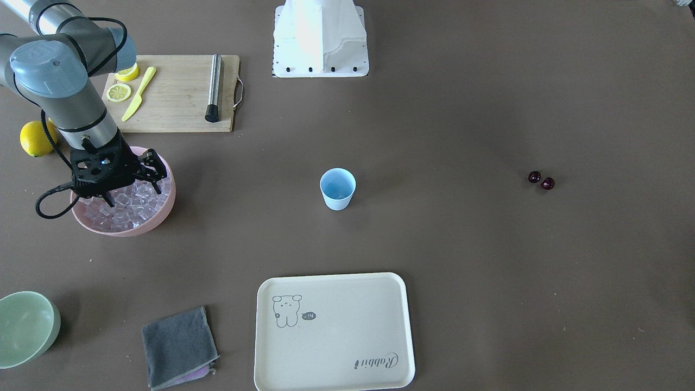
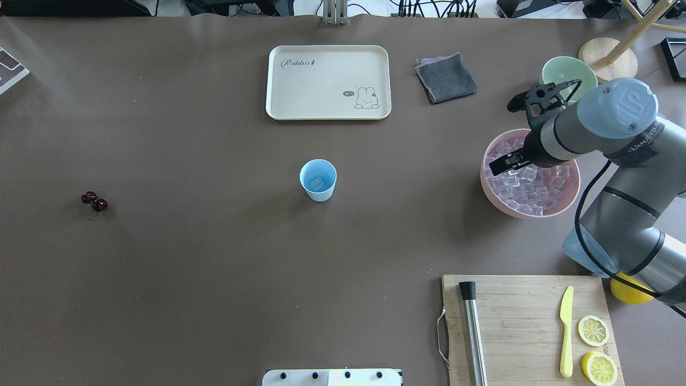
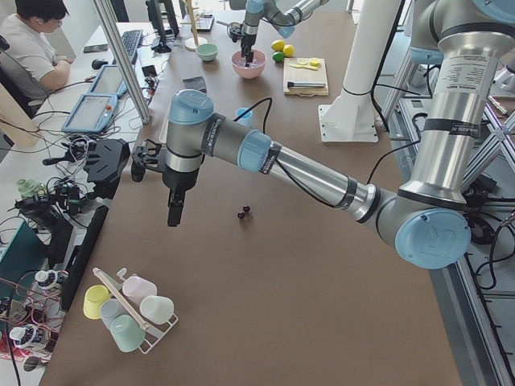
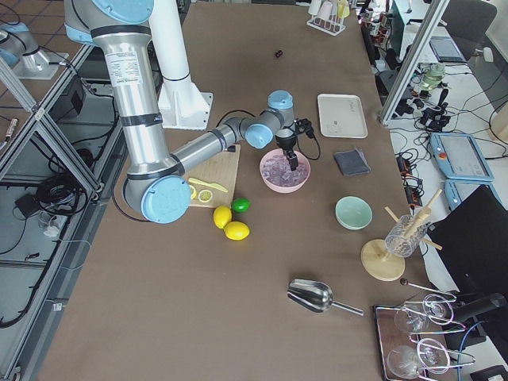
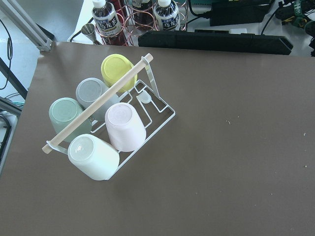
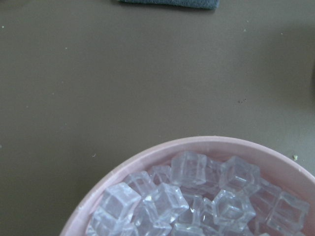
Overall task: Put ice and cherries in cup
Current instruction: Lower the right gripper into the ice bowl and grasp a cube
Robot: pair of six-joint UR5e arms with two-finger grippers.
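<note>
Cream tray (image 1: 336, 347), grey cloth (image 1: 176, 345), wooden cutting board (image 1: 174, 103)

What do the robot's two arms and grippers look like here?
The right arm and left arm are silver-grey tubes with pale blue round joint caps; a UR logo marks one right cap. The right gripper and left gripper are black. A black cable loops beside each wrist.

Ice (image 2: 528, 185) in bowl (image 2: 536, 215); cup (image 2: 318, 180) between bowl, cherries (image 2: 94, 201).
</note>
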